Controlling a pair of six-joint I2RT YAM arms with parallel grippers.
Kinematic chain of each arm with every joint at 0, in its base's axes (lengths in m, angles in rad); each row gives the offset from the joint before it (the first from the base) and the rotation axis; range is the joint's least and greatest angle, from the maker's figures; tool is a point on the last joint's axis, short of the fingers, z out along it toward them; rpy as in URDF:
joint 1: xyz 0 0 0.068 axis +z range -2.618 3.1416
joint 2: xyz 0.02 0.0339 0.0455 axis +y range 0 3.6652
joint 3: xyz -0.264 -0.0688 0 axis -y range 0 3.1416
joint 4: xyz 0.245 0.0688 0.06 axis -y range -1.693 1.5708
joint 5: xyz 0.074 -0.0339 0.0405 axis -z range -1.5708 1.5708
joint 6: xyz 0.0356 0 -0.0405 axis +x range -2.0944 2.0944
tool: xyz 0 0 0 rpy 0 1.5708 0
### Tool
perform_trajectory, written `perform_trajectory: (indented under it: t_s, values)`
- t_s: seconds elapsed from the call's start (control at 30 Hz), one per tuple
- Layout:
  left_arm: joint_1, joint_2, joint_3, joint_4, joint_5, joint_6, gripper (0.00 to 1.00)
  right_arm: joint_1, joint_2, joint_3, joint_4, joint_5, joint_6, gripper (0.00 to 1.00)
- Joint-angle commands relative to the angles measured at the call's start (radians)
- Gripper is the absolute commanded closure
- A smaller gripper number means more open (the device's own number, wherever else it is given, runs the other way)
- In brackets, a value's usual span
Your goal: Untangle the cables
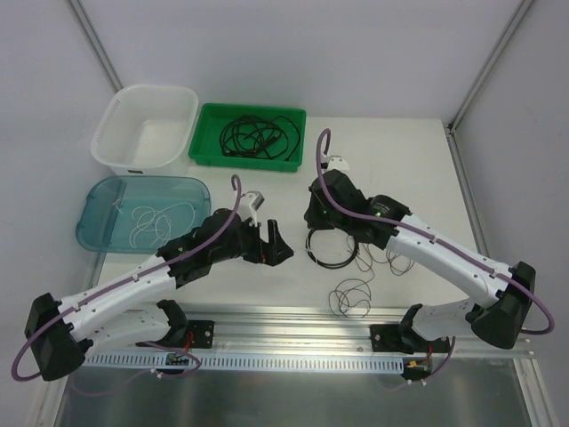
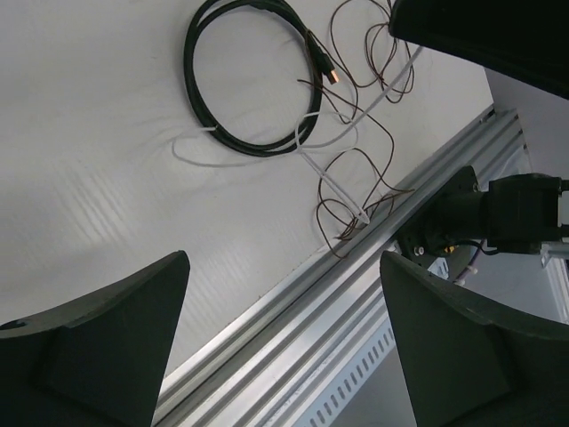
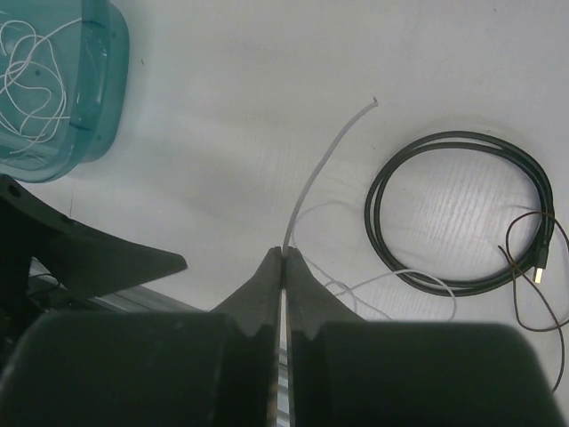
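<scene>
I have the right claw [image 3: 284, 258] pinched on the thin white cord [image 3: 324, 165], which lies tangled with the coiled black cable [image 2: 190, 71] and hair-thin brown wire [image 2: 356, 150] on the white table [image 1: 400, 160]. The left claw [image 2: 284, 267] hangs open. The green plastic tray [image 1: 206, 151] and the teal translucent tub [image 1: 89, 222] already hold cords, so I'd judge the job partway done.

Even, bright light is falling from above, washing the white table [image 1: 391, 169] pale and casting only soft, faint shadows. Streaky glare is showing on it in both wrist views, where the near fingers [image 2: 98, 356] are looming dark and blurred
</scene>
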Motion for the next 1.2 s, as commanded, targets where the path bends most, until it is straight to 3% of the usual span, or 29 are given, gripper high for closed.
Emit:
perform_trajectory:
  t_s: [0.0,0.33,0.47,0.5,0.7,0.73,0.8,0.93,1.17]
  values:
    - [-0.084,0.074,0.074,0.063,-0.123,-0.043,0.11,0.02,-0.029,0.004,0.039,0.073,0.059,0.99]
    - [-0.202,0.286,0.171,0.091,-0.221,-0.065,0.23,0.062,-0.034,0.001,0.03,0.113,0.086,0.99]
    - [-0.211,0.337,0.169,0.089,-0.238,-0.075,0.34,0.068,-0.046,-0.005,0.022,0.125,0.089,0.99]
    - [-0.216,0.338,0.166,0.089,-0.239,-0.084,0.44,0.068,-0.049,-0.007,0.021,0.128,0.089,0.99]
    - [-0.225,0.347,0.134,0.089,-0.25,-0.094,0.78,0.068,-0.077,-0.019,0.012,0.159,0.085,0.99]
    - [-0.225,0.343,0.13,0.088,-0.252,-0.092,0.9,0.068,-0.078,-0.021,0.01,0.164,0.08,0.99]
    - [-0.225,0.332,0.117,0.088,-0.261,-0.083,1.0,0.068,-0.083,-0.019,-0.005,0.193,0.065,0.99]
    - [-0.224,0.219,0.071,0.037,-0.33,-0.052,1.0,0.028,-0.12,-0.045,-0.088,0.262,0.046,0.99]
    - [-0.164,-0.037,0.025,-0.105,-0.474,0.017,1.0,-0.225,-0.287,-0.195,-0.116,0.22,0.028,0.99]
